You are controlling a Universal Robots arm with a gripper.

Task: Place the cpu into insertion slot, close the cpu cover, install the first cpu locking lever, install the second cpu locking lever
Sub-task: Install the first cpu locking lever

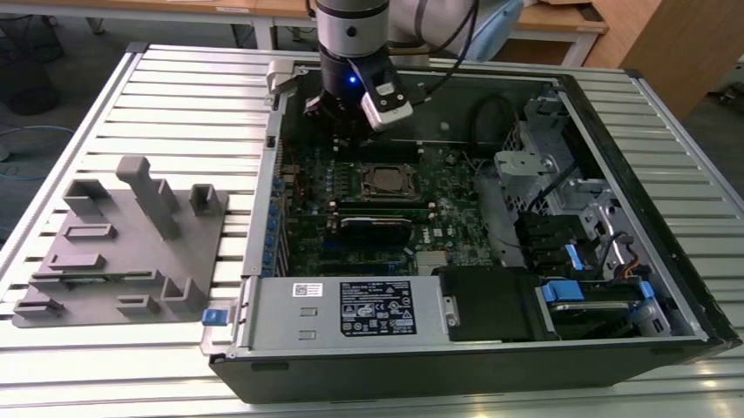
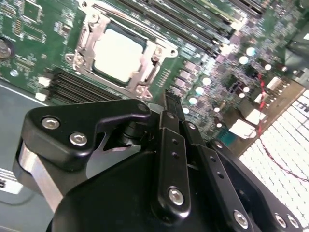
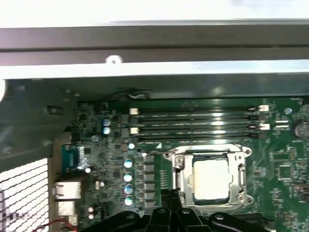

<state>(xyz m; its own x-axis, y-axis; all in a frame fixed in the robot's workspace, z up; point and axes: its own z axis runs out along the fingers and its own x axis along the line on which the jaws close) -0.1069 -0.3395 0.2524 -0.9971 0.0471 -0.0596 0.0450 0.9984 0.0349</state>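
The cpu point(image 3: 211, 180) lies flat in the insertion slot point(image 3: 176, 180) on the green board, its pale metal top showing through the window of the cpu cover point(image 3: 240, 175), which lies down over it. In the second wrist view the same cpu point(image 2: 118, 53) sits inside the silver cover point(image 2: 150, 57). In the exterior view the cpu point(image 1: 388, 181) lies near the middle of the open case. My gripper point(image 1: 347, 144) hangs over the board just behind the socket, apart from it. Its black fingers point(image 2: 170, 145) are together and shut on nothing; the gripper point(image 2: 172, 96) tip points beside the socket.
Long black memory slots point(image 3: 198, 121) run beside the socket. The case's metal walls point(image 1: 261, 174) ring the board, with the power supply point(image 1: 348, 309) at the front and drive bays point(image 1: 581, 218) on the exterior view's right. A grey fixture block point(image 1: 122, 244) stands on the slatted table.
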